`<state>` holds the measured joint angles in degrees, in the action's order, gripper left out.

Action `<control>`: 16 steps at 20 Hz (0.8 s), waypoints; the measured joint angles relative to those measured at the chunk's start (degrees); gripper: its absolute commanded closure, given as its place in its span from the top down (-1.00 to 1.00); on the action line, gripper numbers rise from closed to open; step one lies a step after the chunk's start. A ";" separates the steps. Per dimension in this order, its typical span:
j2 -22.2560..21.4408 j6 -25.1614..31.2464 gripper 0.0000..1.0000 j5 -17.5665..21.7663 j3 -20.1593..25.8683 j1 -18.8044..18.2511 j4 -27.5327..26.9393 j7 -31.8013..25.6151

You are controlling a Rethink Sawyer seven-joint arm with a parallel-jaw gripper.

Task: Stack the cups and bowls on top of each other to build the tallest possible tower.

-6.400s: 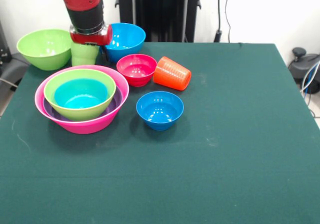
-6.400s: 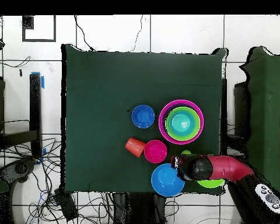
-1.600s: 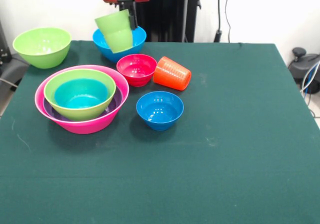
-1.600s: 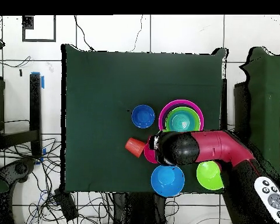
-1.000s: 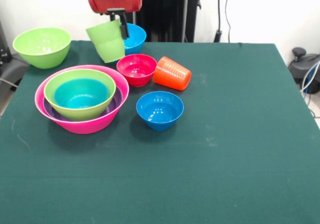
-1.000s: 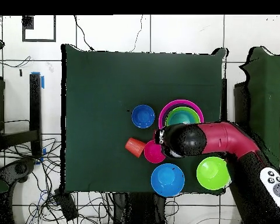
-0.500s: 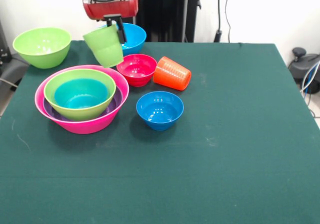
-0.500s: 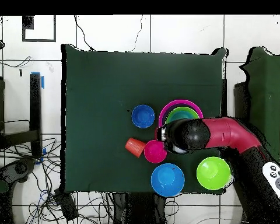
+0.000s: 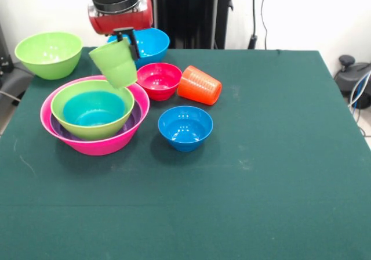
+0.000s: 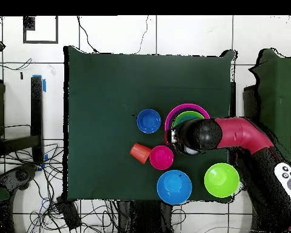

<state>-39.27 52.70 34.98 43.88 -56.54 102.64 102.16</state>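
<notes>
- The gripper is clamped on the rim of the lime-green cup, which hangs tilted in the air over the back rim of the nested bowls.
- That nest, pink outermost and teal innermost, sits near one side edge of the table.
- Risk, as I judge it: released at this slant, the cup could tip over inside the teal bowl or clip the green rim and roll.
- The front view shows the grasp; from overhead the arm hides the cup entirely.
</notes>
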 measured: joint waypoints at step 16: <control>3.89 3.63 -1.00 1.17 0.51 -0.17 -5.75 -5.83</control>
<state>-35.38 56.33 36.15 44.39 -56.71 96.89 96.33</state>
